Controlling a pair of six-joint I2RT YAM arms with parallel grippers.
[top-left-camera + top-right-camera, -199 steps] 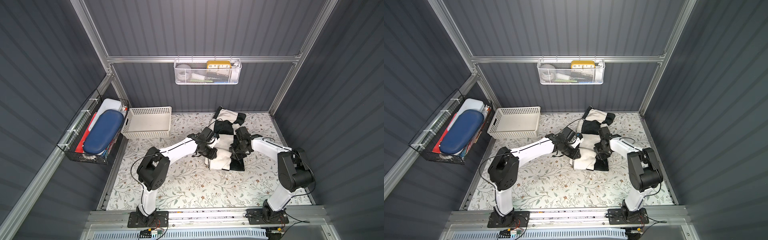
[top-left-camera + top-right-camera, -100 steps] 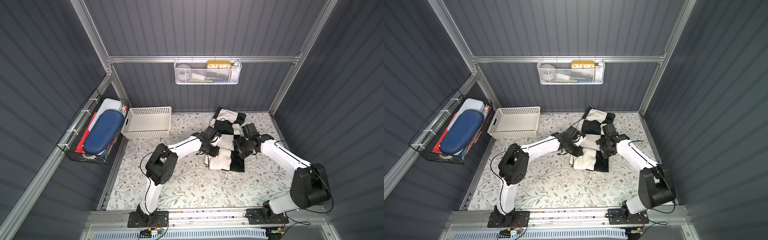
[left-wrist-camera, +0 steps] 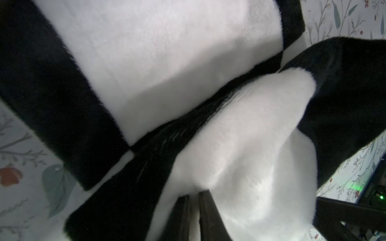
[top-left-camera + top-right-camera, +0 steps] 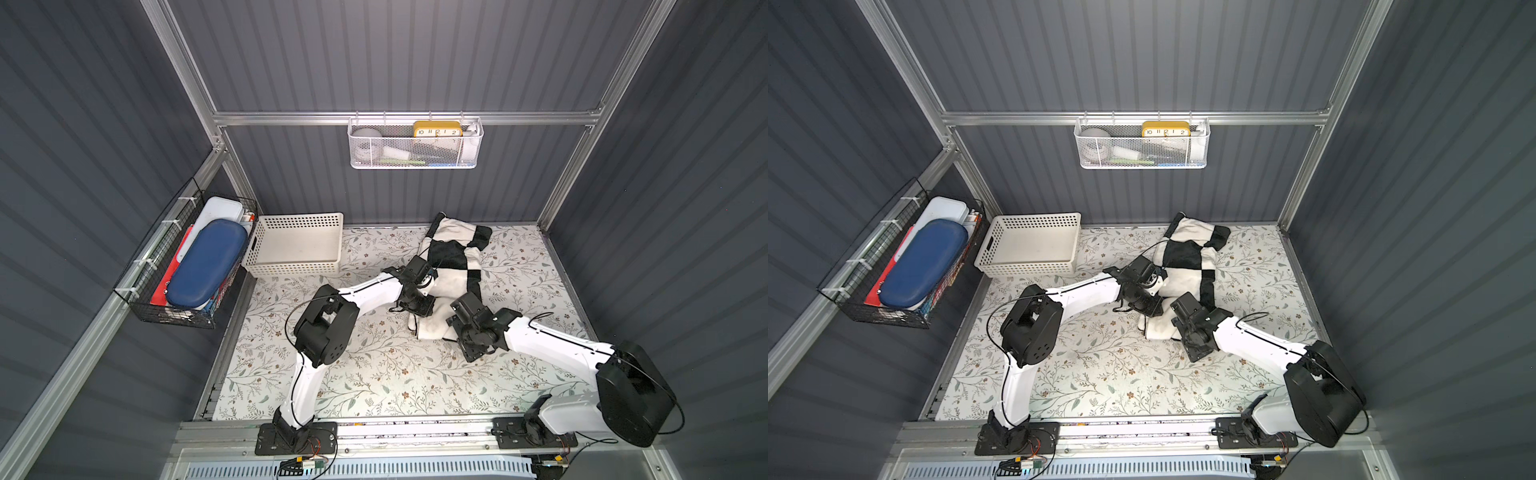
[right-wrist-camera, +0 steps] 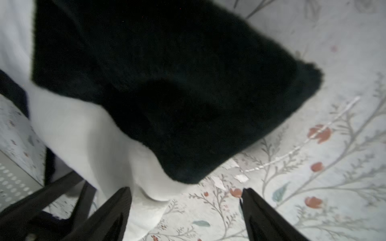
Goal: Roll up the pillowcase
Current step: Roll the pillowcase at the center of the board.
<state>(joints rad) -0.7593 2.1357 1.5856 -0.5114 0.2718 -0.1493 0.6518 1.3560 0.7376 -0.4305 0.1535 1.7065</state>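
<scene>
The pillowcase [image 4: 453, 266], plush with black and cream checks, lies bunched lengthwise at the back right of the floral table in both top views [image 4: 1187, 257]. My left gripper [image 4: 419, 307] sits at its left edge. In the left wrist view this gripper [image 3: 194, 193] is shut on a raised cream fold of the pillowcase [image 3: 240, 135]. My right gripper [image 4: 457, 311] hovers at the cloth's near end. In the right wrist view it [image 5: 185, 189] stands open over the table, holding nothing, just short of a black corner and a cream flap [image 5: 177, 94].
A cream perforated basket [image 4: 297, 245] stands at the back left. A wire rack with a blue case [image 4: 203, 266] hangs on the left wall. A white mesh basket with a yellow clock [image 4: 415, 143] hangs on the back wall. The floral covering [image 4: 374, 374] spreads out in front.
My right gripper has opened, let go of the pillowcase and drawn back toward its near end. My left gripper stays shut on the cloth's left edge.
</scene>
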